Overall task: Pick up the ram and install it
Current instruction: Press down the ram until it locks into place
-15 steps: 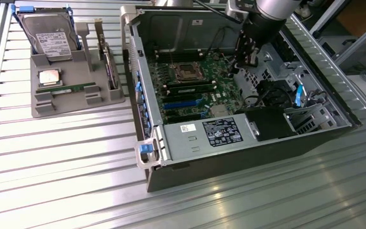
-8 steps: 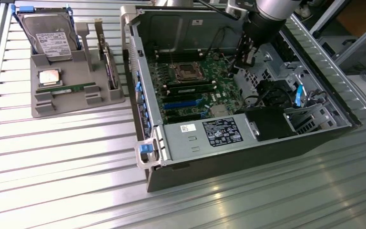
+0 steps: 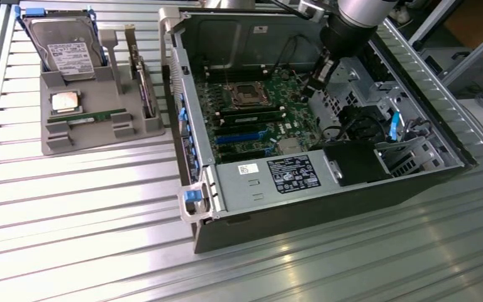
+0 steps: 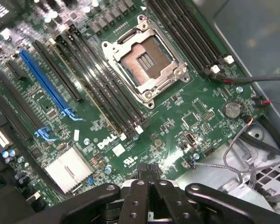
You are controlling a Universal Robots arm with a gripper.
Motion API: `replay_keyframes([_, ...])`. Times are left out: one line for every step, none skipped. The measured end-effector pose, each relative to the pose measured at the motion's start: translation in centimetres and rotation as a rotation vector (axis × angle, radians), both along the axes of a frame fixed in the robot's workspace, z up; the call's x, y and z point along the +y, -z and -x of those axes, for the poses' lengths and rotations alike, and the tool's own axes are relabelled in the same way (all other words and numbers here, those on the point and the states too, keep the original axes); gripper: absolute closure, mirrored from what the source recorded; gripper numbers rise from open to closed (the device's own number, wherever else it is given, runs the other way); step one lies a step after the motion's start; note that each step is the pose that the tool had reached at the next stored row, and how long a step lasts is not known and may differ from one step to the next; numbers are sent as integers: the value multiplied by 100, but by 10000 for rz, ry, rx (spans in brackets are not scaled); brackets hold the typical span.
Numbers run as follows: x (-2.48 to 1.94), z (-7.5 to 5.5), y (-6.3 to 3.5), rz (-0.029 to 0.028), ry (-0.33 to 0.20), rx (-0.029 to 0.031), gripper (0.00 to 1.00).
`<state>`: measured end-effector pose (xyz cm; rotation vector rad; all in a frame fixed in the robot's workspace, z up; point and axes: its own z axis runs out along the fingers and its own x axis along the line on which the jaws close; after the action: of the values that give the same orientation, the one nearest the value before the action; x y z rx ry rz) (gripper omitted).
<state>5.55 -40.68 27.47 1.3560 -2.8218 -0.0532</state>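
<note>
The ram (image 3: 90,116), a long narrow green stick, lies flat in the grey holder (image 3: 99,135) at the exterior view's left, just in front of the square silver processor (image 3: 65,101). My gripper (image 3: 314,87) hangs inside the open computer case (image 3: 309,189), over the motherboard's edge at the exterior view's right, far from the ram. In the wrist view the gripper (image 4: 148,169) has its fingertips pressed together with nothing between them. Beyond it are the green motherboard (image 4: 186,112), the open processor socket (image 4: 144,60) and the long black memory slots (image 4: 107,93).
A silver hard drive (image 3: 67,44) stands upright at the back of the grey holder, and a card (image 3: 143,85) stands on edge beside it. The power supply (image 3: 283,179) fills the case's near end. Loose cables (image 4: 242,140) run near the gripper. Everything rests on a ribbed metal table (image 3: 82,214).
</note>
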Motion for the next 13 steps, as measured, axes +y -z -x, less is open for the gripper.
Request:
replay_keyframes([0, 0, 0, 0, 143, 0, 89])
replay_keyframes([0, 0, 0, 1, 302, 0, 89])
replay_keyframes([0, 0, 1, 0, 536, 0, 89])
replay_keyframes([0, 0, 1, 1, 778, 0, 89])
replay_keyframes([0, 0, 1, 0, 919, 0, 89])
replay_keyframes([0, 0, 1, 0, 1067, 0, 89])
replay_keyframes([0, 0, 2, 0, 1236, 0, 89])
replay_keyframes([0, 0, 2, 0, 1433, 0, 89])
replay_keyframes([0, 0, 2, 0, 1728, 0, 89])
replay_keyframes([0, 0, 3, 0, 2019, 0, 89])
replay_keyframes([0, 0, 3, 1, 2241, 0, 89])
replay_keyframes([0, 0, 4, 1, 2543, 0, 89])
replay_keyframes([0, 0, 5, 1, 2851, 0, 89])
